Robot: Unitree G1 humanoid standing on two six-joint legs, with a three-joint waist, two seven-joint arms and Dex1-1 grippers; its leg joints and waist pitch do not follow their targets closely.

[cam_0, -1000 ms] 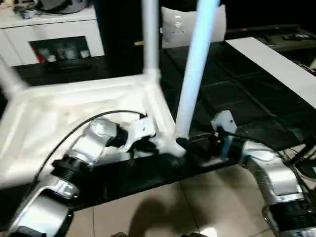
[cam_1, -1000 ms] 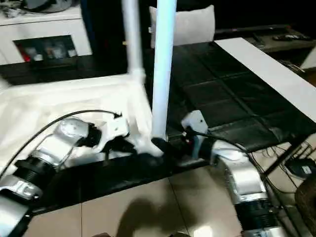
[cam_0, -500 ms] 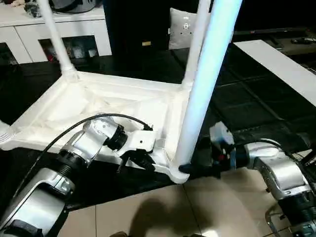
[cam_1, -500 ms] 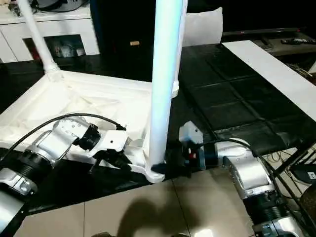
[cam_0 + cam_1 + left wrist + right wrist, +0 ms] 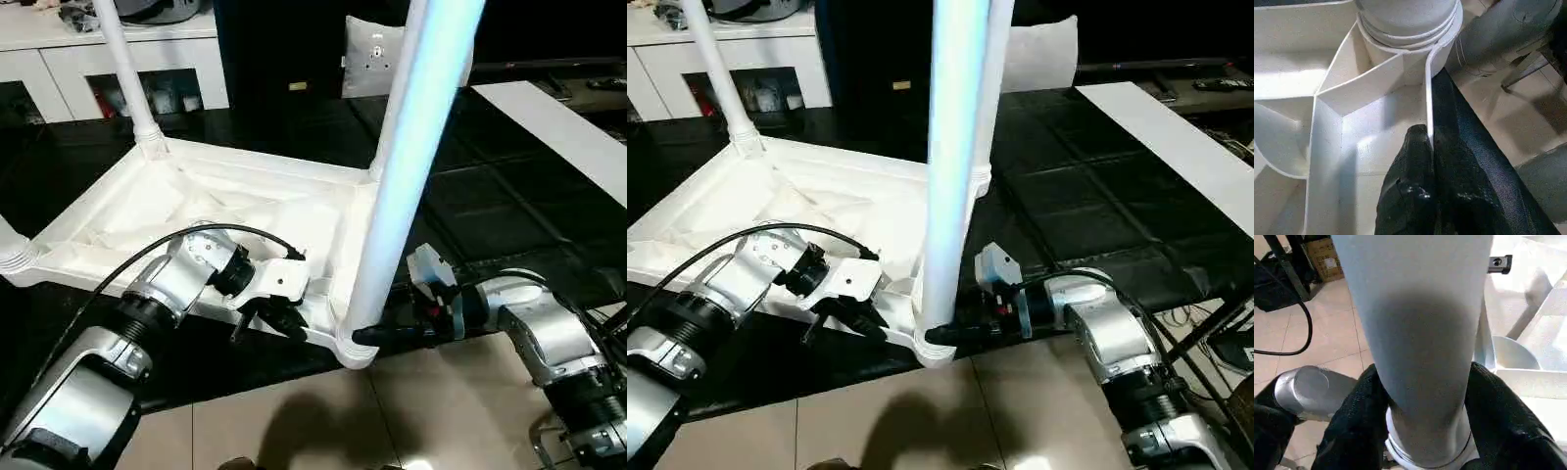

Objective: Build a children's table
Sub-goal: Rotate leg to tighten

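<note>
The white tabletop (image 5: 196, 206) lies upside down on the black table, ribbed side up. Legs stand in its corner sockets: a near leg (image 5: 402, 176) close in front, a far-right leg (image 5: 991, 88) behind it, and a far-left leg (image 5: 122, 69). A further leg's base (image 5: 10, 250) shows at the left edge. My right gripper (image 5: 367, 336) is shut on the near leg just above its socket, one finger (image 5: 1498, 416) on each side. My left gripper (image 5: 279, 318) is shut on the tabletop's rim (image 5: 1427, 98) beside that socket.
The near corner socket (image 5: 355, 352) hangs over the black table's front edge, above the tiled floor (image 5: 294, 431). A white cabinet with glass doors (image 5: 147, 83) stands at the back left. A grey-white cushion (image 5: 364, 59) and a long white board (image 5: 558, 127) are at the right.
The camera has shifted. Beyond that, the tabletop with its legs has turned and its near corner has come toward the table's front edge. Both grippers have kept their hold.
</note>
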